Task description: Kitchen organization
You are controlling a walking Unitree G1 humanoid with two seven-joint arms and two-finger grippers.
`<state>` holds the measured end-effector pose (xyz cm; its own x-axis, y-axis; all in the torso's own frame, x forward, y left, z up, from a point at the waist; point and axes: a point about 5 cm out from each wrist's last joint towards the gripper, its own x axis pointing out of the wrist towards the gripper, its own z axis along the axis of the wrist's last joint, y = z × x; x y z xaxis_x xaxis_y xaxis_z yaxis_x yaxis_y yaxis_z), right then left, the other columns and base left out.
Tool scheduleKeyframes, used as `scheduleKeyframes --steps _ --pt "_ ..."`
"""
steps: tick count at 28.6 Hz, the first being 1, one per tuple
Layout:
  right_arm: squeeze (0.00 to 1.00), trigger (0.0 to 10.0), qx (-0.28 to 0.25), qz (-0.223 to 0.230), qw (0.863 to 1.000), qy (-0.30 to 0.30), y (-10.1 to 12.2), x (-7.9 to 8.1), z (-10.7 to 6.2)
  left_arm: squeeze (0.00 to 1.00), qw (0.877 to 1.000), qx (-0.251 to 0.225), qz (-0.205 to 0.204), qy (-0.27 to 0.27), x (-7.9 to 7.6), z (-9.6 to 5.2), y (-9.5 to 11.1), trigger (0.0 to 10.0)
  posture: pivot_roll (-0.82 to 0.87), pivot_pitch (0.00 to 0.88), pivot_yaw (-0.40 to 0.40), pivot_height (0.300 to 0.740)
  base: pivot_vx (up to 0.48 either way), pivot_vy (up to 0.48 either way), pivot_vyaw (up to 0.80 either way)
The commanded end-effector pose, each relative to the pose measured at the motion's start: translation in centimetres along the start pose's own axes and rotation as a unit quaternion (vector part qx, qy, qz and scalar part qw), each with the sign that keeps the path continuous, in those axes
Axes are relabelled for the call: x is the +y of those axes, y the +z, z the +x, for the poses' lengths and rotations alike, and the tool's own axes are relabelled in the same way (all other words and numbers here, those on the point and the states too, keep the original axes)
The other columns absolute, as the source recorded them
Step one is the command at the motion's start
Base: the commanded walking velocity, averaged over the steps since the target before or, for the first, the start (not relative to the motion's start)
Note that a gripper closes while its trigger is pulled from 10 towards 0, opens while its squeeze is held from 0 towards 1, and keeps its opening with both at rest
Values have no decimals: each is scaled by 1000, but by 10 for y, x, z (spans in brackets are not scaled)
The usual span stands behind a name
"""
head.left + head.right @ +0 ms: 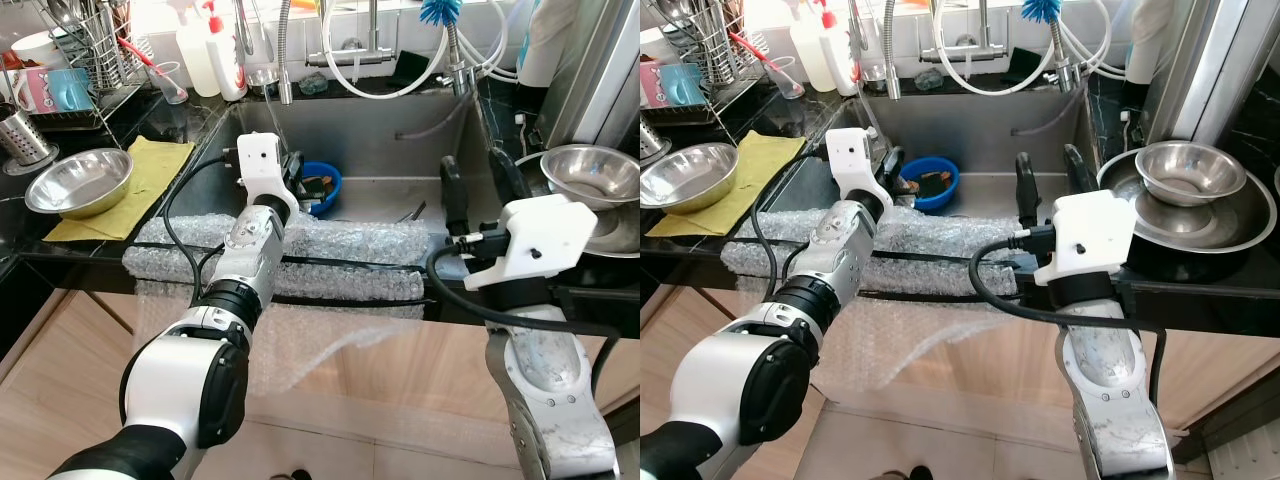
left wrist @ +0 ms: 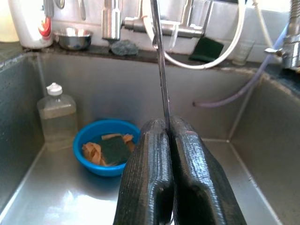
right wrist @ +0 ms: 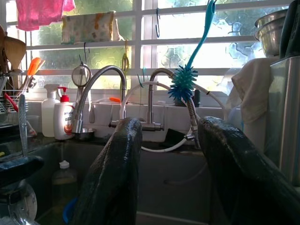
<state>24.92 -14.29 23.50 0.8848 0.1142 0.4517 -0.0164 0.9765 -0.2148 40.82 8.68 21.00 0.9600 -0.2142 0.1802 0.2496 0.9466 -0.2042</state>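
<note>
Left pincer (image 2: pixel 168 154) at centre frame over the sink (image 1: pixel 400 130), clamped on a thin metal utensil (image 2: pixel 160 70) standing upright; right pincer (image 1: pixel 480 185) at right, fingers spread and empty; likely step, carrying the utensil toward the drying rack (image 1: pixel 90 50) at upper left.

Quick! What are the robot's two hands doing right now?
Left gripper: shut on a thin metal utensil over the sink.
Right gripper: open, holding nothing.
</note>
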Motion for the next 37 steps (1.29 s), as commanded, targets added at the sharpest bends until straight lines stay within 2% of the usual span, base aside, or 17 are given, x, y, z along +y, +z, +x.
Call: scheduleKeyframes --steps 1,6,7,9,25,26,31,33,34,35,37 --pt "0 10000 -10 3 1000 0 7 2 -2 0 1000 -6 15 3 5 3 9 10000 -135 162 162 740 0 0 0" --pt "0 10000 -4 8 1000 -1 9 7 -3 0 999 15 27 14 16 -2 -2 10000 -142 173 168 740 0 0 0" --pt "0 10000 -3 9 1000 -1 9 8 -3 149 999 18 29 16 17 -3 -4 10000 -142 174 168 740 0 0 0" --pt "0 10000 -3 12 1000 -1 9 8 -2 1000 999 21 30 20 19 -4 -6 10000 -142 173 168 740 0 0 0" --pt "0 10000 1 20 1000 -4 7 11 3 1000 999 14 34 24 21 -5 -5 10000 -139 141 166 740 0 0 0" --pt "0 10000 2 20 1000 -5 7 11 3 0 999 11 40 25 21 -5 -4 10000 -141 132 167 740 0 0 0" --pt "0 10000 4 24 1000 -8 4 11 5 0 999 -12 44 28 22 -5 1 10000 -140 118 166 740 0 0 0" --pt "0 10000 6 29 1000 -11 3 10 8 0 997 -44 53 33 26 -6 10 10000 -140 102 164 740 0 0 0" --pt "0 10000 6 29 1000 -11 3 10 8 0 997 -44 53 33 26 -6 10 10000 -140 102 164 740 0 0 0" --pt "0 10000 6 31 999 -10 2 9 11 0 994 -76 73 38 29 -8 18 10000 -140 99 162 740 0 0 0" --pt "0 10000 6 31 999 -10 2 9 12 0 992 -85 80 38 30 -9 20 10000 -138 96 161 740 0 0 0"
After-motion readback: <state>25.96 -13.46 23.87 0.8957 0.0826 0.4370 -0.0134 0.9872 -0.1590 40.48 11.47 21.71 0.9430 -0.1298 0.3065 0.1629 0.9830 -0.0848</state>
